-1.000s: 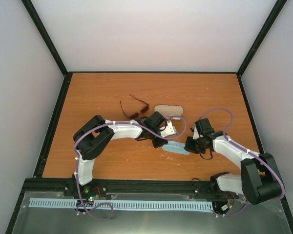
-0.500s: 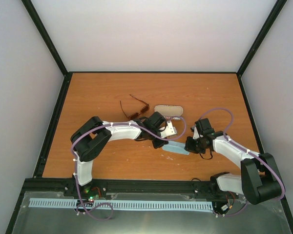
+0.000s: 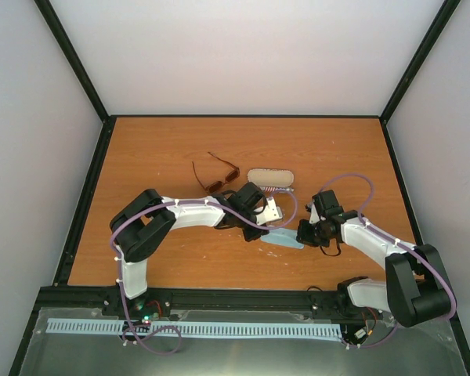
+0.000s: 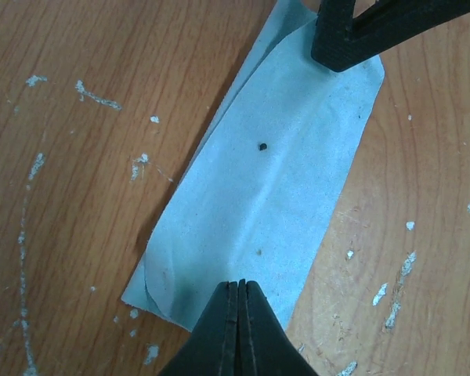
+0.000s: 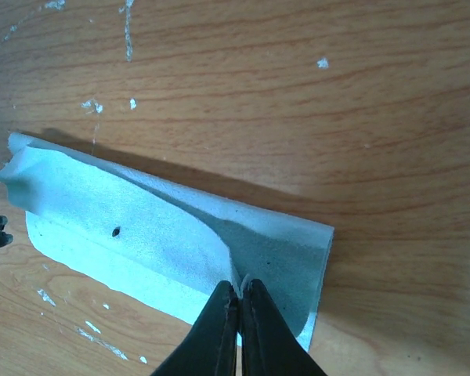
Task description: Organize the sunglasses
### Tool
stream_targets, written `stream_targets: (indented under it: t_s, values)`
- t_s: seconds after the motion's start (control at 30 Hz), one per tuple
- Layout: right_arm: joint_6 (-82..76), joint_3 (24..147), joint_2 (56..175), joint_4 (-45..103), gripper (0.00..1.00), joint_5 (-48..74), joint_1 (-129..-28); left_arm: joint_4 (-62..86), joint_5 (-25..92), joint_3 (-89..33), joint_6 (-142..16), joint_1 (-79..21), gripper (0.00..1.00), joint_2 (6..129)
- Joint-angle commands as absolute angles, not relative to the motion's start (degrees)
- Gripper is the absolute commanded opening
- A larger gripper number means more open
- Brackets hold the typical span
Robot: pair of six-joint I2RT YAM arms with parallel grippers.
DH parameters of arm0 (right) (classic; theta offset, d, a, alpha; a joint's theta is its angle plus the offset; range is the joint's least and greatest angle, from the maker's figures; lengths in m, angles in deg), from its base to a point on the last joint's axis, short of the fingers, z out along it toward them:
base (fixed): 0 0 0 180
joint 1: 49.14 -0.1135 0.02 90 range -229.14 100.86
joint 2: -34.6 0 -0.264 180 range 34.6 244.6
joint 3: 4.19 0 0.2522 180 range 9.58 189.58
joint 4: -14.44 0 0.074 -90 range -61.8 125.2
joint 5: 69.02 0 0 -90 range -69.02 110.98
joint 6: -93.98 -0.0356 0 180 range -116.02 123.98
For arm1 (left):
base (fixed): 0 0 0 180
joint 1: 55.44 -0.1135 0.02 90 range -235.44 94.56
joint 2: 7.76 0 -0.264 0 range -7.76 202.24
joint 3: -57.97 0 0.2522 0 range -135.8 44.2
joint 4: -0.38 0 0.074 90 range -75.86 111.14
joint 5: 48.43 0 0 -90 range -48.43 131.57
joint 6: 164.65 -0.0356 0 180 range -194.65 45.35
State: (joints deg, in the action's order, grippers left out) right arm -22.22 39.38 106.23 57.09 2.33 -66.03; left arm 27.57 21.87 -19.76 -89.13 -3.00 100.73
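Observation:
The sunglasses [image 3: 216, 174], with a thin reddish-brown frame and their temple arms unfolded, lie on the table behind my left arm, apart from both grippers. A light blue cloth [image 3: 283, 238] lies folded between the grippers. My left gripper [image 3: 263, 230] is shut, its tips over the cloth's near end [image 4: 266, 180]; no cloth shows between them. My right gripper [image 3: 301, 233] is shut on a raised fold at the cloth's other end [image 5: 180, 235]. The right gripper's fingers [image 4: 341, 35] show at the top of the left wrist view.
An oval patterned case [image 3: 269, 178] lies just right of the sunglasses, behind the left wrist. The wooden table [image 3: 157, 149] is walled by black rails and pale panels on three sides. White flecks mark the wood around the cloth.
My left arm's elbow has drifted slightly left and its wrist has shifted a little. The cloth, sunglasses, case and right arm stay where they were.

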Motion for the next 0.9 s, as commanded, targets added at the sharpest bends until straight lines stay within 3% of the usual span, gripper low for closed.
stream_targets:
  t_s: [0.0, 0.53, 0.67, 0.87]
  values:
    - [-22.00, 40.35, 106.57, 56.39, 0.06, 2.70, -65.83, 26.58, 21.67, -19.88, -89.85, -2.27, 0.00, 99.39]
    - [-21.77, 40.19, 106.01, 56.76, 0.06, 2.89, -65.84, 24.59, 26.14, -20.83, -88.57, -2.27, 0.23, 101.42]
    - [-21.79, 40.20, 105.89, 56.75, 0.06, 2.88, -65.80, 24.37, 26.19, -20.94, -88.38, -2.27, 0.24, 102.29]
    - [-21.73, 40.28, 105.53, 56.95, 0.06, 2.96, -65.80, 24.25, 25.78, -21.53, -88.26, -2.27, 0.14, 103.30]
